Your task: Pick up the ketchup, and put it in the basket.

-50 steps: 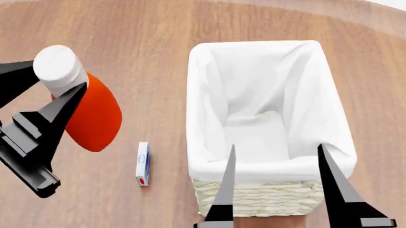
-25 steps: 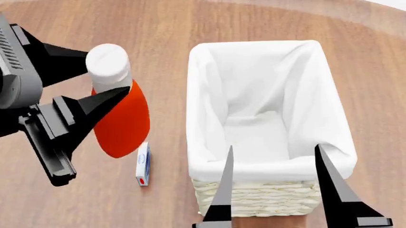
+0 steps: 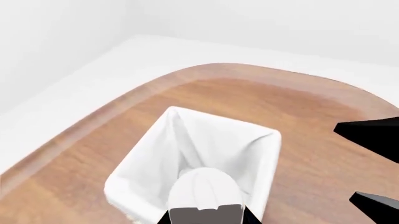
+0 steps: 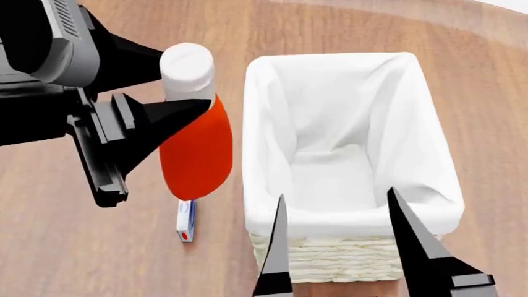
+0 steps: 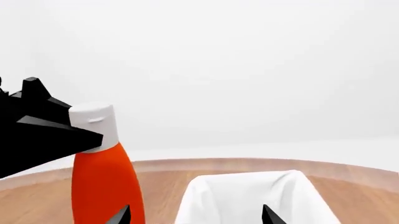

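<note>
The ketchup (image 4: 196,154), an orange-red bottle with a white cap, hangs in the air just left of the basket (image 4: 347,260). My left gripper (image 4: 177,93) is shut on its cap end. It also shows in the right wrist view (image 5: 103,182), and its cap shows in the left wrist view (image 3: 203,191). The basket is cream wicker with a white liner, seen empty in the left wrist view (image 3: 187,149) and the right wrist view (image 5: 249,196). My right gripper (image 4: 334,235) is open over the basket's near end, holding nothing.
A small white, blue and red box (image 4: 187,224) lies on the wooden table (image 4: 107,247) below the ketchup, left of the basket. The table's rounded far edge (image 3: 206,67) meets a white floor.
My left gripper has carried the ketchup to the right, up to the basket's left wall. My right gripper has shifted slightly left and turned a little.
</note>
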Robot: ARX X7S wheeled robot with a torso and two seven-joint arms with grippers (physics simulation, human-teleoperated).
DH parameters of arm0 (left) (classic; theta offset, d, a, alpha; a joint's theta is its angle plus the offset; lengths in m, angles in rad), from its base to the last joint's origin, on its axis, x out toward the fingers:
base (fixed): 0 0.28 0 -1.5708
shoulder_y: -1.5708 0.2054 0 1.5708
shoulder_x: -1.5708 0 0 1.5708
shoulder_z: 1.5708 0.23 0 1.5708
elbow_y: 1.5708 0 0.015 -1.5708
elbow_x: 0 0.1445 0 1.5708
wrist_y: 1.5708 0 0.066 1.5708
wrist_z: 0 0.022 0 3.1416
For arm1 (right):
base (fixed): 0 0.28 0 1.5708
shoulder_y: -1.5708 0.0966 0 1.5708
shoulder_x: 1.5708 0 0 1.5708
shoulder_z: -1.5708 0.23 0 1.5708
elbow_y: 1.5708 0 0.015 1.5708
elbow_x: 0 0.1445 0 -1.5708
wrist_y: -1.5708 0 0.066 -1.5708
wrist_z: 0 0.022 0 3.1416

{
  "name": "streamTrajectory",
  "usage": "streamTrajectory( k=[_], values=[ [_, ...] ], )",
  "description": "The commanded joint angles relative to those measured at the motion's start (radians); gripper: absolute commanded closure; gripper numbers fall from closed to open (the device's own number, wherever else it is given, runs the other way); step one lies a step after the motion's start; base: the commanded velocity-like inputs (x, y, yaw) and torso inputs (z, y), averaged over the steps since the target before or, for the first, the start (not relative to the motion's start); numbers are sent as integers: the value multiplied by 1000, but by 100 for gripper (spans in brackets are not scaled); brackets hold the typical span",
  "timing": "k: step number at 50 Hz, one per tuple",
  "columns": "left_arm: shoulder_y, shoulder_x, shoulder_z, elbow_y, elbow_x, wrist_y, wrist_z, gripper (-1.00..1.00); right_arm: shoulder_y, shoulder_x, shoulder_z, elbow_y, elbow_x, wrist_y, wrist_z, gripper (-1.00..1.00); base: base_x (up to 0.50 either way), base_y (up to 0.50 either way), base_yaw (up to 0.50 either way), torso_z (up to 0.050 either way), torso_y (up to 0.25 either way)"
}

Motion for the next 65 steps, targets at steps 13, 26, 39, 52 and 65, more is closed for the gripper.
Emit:
streamTrajectory(
  k=[13, 26, 39, 52, 65],
  values=[
    [-34, 69, -19, -126, 45, 42, 56, 100, 122, 89, 64, -40, 253, 43, -43, -100, 0, 0, 0, 0, 1],
    [-33, 73, -10, -129, 51, 47, 58, 100, 267, 96, 3, -38, 326, 140, -32, -100, 0, 0, 0, 0, 0],
    [-45, 81, -7, -132, 48, 42, 53, 100, 353, 69, -61, 10, 343, 196, -68, -100, 0, 0, 0, 1, 1],
    [-52, 82, -10, -131, 42, 38, 42, 100, 424, 42, -108, 47, 360, 248, -91, -100, 0, 0, 0, 0, 0],
    [-43, 73, -10, -130, 42, 50, 49, 100, 474, 15, -118, 104, 359, 252, -119, -100, 0, 0, 0, 0, 1]
  ],
)
